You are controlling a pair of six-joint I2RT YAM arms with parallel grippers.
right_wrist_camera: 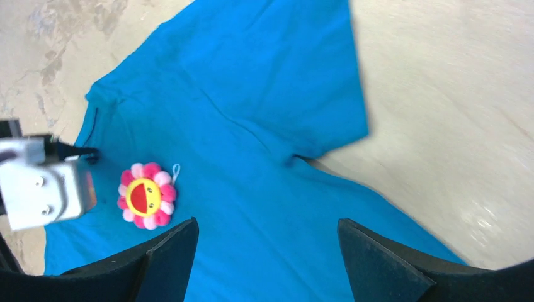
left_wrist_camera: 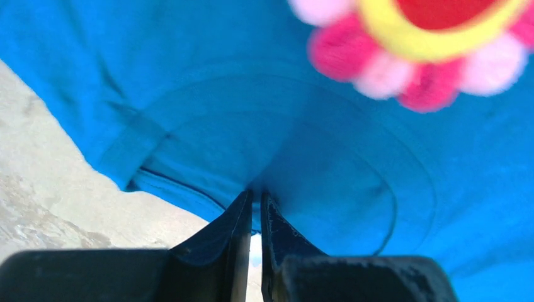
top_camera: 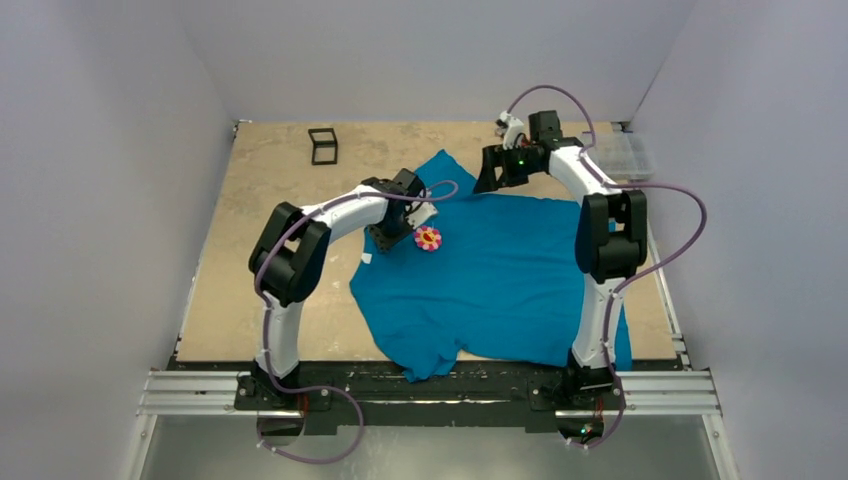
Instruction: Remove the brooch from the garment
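Observation:
The garment (top_camera: 500, 280), a teal-blue T-shirt, lies spread on the wooden table. The brooch (top_camera: 428, 238), a pink flower with a yellow face, sits on it near the neck. My left gripper (top_camera: 388, 238) is just left of the brooch, with its jaws nearly together and pinching shirt fabric at the collar (left_wrist_camera: 256, 196). The brooch (left_wrist_camera: 415, 44) is blurred at the top right of the left wrist view. My right gripper (top_camera: 490, 178) hovers open and empty over the shirt's far part. Its wrist view (right_wrist_camera: 267, 229) shows the brooch (right_wrist_camera: 146, 195) to the left of its fingers and the garment (right_wrist_camera: 264, 126) below.
A small black frame (top_camera: 323, 146) stands at the far left of the table. A clear plastic box (top_camera: 625, 155) lies at the far right corner. A sleeve of the shirt hangs over the near edge between the arm bases. A small white tag (top_camera: 368, 258) shows at the neck.

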